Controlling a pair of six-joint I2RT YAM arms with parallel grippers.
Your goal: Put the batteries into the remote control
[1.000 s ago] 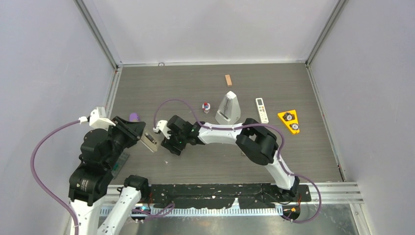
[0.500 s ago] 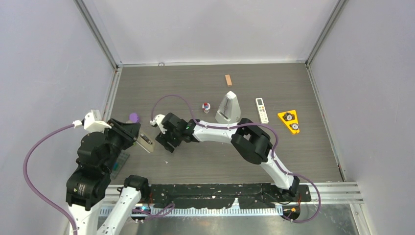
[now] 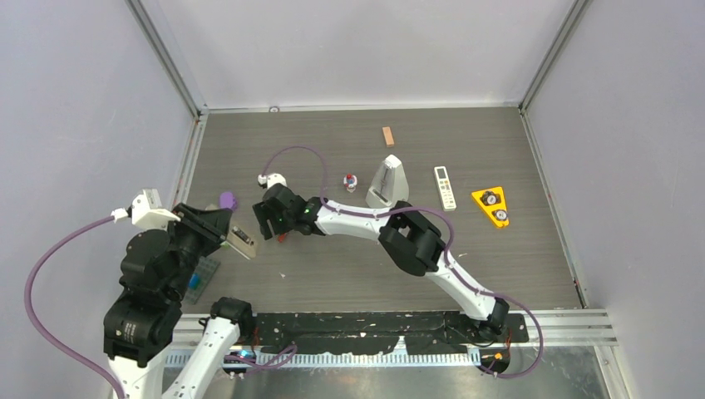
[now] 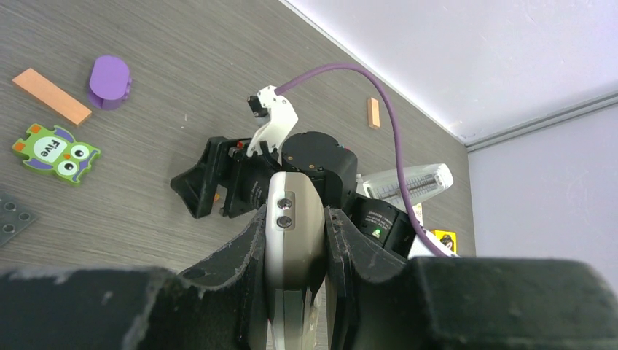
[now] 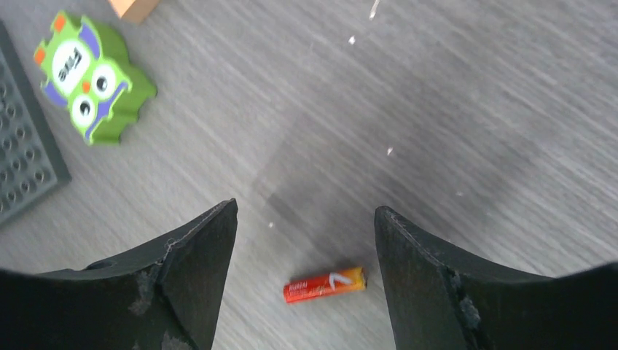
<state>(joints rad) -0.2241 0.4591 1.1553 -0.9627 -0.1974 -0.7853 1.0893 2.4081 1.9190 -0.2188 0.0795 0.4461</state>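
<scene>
My left gripper [image 4: 294, 213] is shut on the remote control [image 4: 296, 244], a slim bar with a grey-brown face and white edge, held up off the table. In the top view the remote control [image 3: 243, 243] sticks out from the left gripper [image 3: 226, 233] at the left of the table. One battery [image 5: 324, 284], red fading to orange, lies flat on the table. My right gripper [image 5: 306, 211] hangs over it, open, a finger on either side and not touching it. From above, the right gripper [image 3: 271, 221] is just right of the remote, with the battery [image 3: 283, 238] beside it.
A green owl tile [image 5: 91, 76], a grey studded plate [image 5: 25, 168] and an orange block [image 4: 51, 96] lie to the left, near a purple piece [image 3: 227, 199]. Farther right stand a grey metronome [image 3: 388, 184], a white buttoned remote [image 3: 446, 186] and a yellow triangle [image 3: 492, 206].
The right arm has swung left and away from the bases, and its jaws have spread wider. The left arm has drawn back slightly to the left, still holding the remote.
</scene>
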